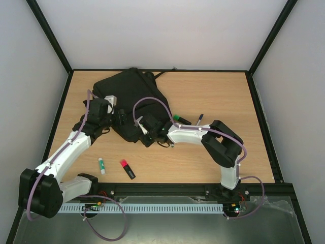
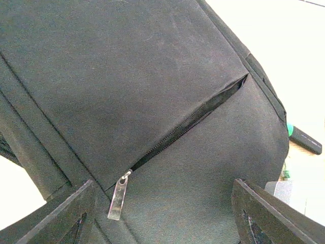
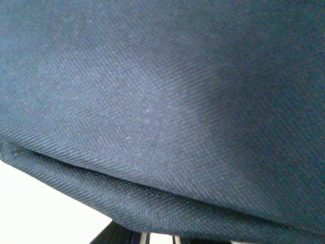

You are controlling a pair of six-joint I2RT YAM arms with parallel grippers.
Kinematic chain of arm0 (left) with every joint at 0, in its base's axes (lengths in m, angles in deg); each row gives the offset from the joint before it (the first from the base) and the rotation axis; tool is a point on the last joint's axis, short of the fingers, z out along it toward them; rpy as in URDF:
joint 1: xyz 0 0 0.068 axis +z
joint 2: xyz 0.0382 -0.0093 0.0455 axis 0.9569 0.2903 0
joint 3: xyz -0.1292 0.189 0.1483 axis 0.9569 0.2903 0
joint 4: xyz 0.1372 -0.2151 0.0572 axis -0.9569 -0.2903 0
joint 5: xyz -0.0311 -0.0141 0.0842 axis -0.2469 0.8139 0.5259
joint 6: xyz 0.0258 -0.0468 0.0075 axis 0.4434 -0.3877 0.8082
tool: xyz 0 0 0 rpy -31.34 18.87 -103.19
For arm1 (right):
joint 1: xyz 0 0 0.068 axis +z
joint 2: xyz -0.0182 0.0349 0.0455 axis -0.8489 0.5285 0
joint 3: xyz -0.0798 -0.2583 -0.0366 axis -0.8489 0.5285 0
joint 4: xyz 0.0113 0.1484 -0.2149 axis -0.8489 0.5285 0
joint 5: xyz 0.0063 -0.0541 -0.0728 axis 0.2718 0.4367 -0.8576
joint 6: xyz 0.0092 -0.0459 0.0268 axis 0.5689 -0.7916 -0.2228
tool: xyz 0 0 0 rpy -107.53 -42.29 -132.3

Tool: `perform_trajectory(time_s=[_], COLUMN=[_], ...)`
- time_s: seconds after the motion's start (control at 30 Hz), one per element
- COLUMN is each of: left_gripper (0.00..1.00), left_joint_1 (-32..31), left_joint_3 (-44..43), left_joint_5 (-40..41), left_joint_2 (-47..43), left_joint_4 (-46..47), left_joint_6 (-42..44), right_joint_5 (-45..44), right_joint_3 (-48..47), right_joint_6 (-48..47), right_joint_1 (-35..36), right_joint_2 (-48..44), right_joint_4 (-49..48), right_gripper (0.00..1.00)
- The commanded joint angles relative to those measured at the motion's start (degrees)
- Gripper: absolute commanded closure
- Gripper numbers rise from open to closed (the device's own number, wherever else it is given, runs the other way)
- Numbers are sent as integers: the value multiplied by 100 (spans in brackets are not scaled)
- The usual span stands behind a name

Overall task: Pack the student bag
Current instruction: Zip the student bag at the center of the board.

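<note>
You are holding the left gripper (image 2: 163,203), jaws apart and empty, just above the student bag (image 1: 129,96), which is lying flat at the tabletop's (image 1: 218,96) far left. The zipper pull (image 2: 118,197) is sitting beside one finger, and the part-open pocket slit (image 2: 203,114) is running diagonally away from it, its inside too dark to read. Your right gripper (image 1: 146,128) is sitting at the bag's near edge, but fabric is hiding its jaws, so their state cannot be told. A glue stick (image 1: 102,165), highlighter (image 1: 127,169) and marker (image 1: 182,120) are lying outside.

one student bag (image 1: 132,91), one highlighter (image 1: 127,169), one marker (image 1: 181,120), one pen (image 1: 199,119) (perhaps), one glue stick (image 1: 102,165)
</note>
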Motion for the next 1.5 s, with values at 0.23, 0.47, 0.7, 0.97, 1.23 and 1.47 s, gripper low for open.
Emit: perform_trajectory(time_s=[0.23,0.47,0.7,0.97,1.23,1.47], left_gripper=[25,26,30,30,42,48], left_joint_1=[29,19,15,19,16,15], left_joint_3=[163,305,1118,1858,2348,2555], left_joint_5=[-4,-55,-609,-1334,-1242,-1421], left_joint_2=[-102,-102,-930,-1557,-1860,-1834], left_joint_4=[136,-139,-272,-204,30,490], left_joint_6=[-184,-715,-1635,-2568,-3331,-3743], right_joint_5=[112,349,1550,1742,1710,1706], right_joint_3=[115,297,120,-134,-187,-189], right_joint_6=[-409,-706,-929,-966,-907,-906], right_joint_1=[27,17,3,6,10,10], right_joint_2=[-208,-345,-407,-166,-154,-102], right_joint_4=[577,1079,1539,1761,1726,1700], right_gripper=[99,99,99,99,99,99])
